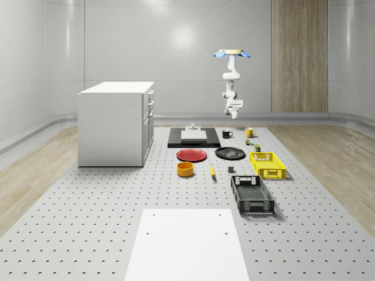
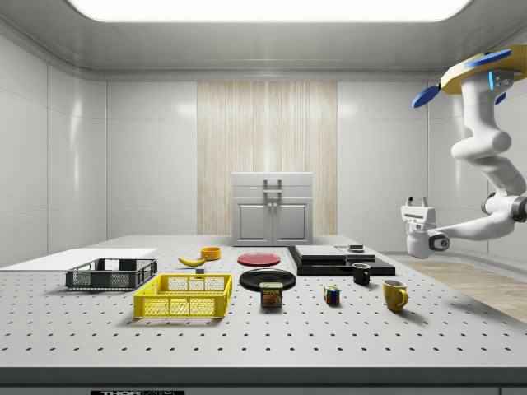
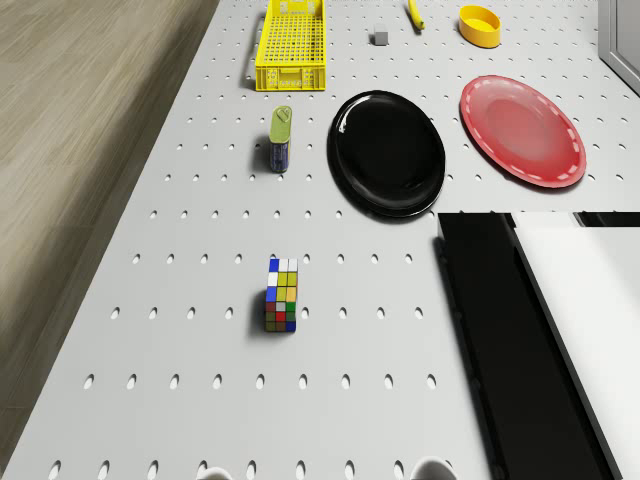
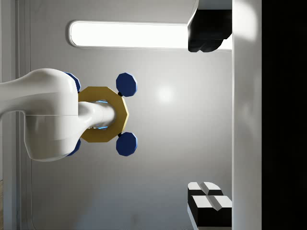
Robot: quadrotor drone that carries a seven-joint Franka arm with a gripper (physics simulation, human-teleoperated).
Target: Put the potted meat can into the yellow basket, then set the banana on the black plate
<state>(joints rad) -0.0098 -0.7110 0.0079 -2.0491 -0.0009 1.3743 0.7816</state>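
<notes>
The potted meat can (image 2: 271, 295) (image 3: 281, 138) (image 1: 257, 148) stands on the table between the yellow basket (image 2: 184, 296) (image 3: 290, 40) (image 1: 268, 164) and a Rubik's cube (image 3: 281, 295). The banana (image 1: 212, 170) (image 2: 192, 261) (image 3: 414, 12) lies in front of the black plate (image 1: 229, 153) (image 2: 268, 280) (image 3: 387, 153). The drone (image 1: 233, 54) (image 2: 478, 74) hovers high over the table's far end, above the mugs. My gripper (image 2: 416, 203) (image 1: 234, 108) (image 4: 204, 120) hangs well above the table, turned upward towards the drone. It is open and holds nothing.
A red plate (image 1: 192, 155) and orange bowl (image 1: 185, 169) lie beside the black plate. A black basket (image 1: 252, 195) sits nearer than the yellow one. A black mug (image 2: 361, 274), a yellow mug (image 2: 394, 295), a black platform (image 1: 193, 137) and a white cabinet (image 1: 117, 123) stand further back.
</notes>
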